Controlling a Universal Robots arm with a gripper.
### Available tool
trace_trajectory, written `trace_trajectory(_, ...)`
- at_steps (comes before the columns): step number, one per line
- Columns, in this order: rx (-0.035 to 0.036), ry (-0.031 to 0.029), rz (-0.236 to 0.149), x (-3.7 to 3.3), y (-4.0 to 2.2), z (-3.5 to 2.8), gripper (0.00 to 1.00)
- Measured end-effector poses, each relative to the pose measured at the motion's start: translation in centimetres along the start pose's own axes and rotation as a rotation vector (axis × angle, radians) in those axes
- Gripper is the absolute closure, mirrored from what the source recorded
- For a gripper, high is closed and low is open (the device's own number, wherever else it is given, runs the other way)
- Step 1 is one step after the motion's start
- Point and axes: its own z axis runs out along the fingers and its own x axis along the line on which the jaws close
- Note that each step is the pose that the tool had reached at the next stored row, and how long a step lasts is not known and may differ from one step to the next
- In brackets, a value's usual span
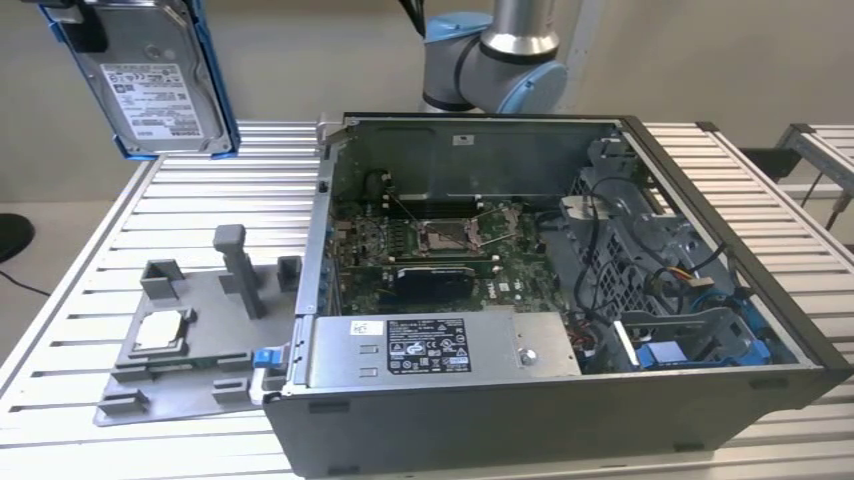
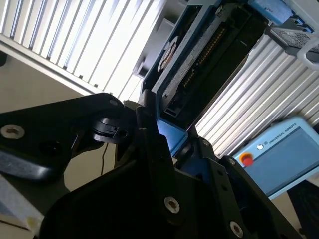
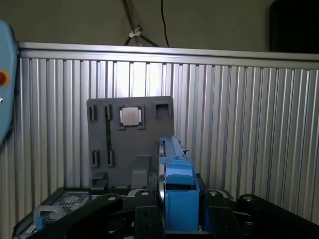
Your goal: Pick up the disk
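Jaws clamp the disk (image 1: 150,80), which hangs high above the bench (image 1: 200,185) at the upper left of the exterior view.

Robotics lab, by the look of the equipment.
A robot arm (image 1: 514,60) rises beyond a ribbed aluminium bench (image 1: 761,200) bearing an opened desktop computer case (image 1: 534,430) and grey fixture plate (image 1: 174,390); the second wrist view shows a teach pendant (image 2: 279,159).
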Motion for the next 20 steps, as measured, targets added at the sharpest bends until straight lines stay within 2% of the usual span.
trace_trajectory(20, 0.0, 0.0, 0.0, 0.03, -1.73, -0.01, 1.0)
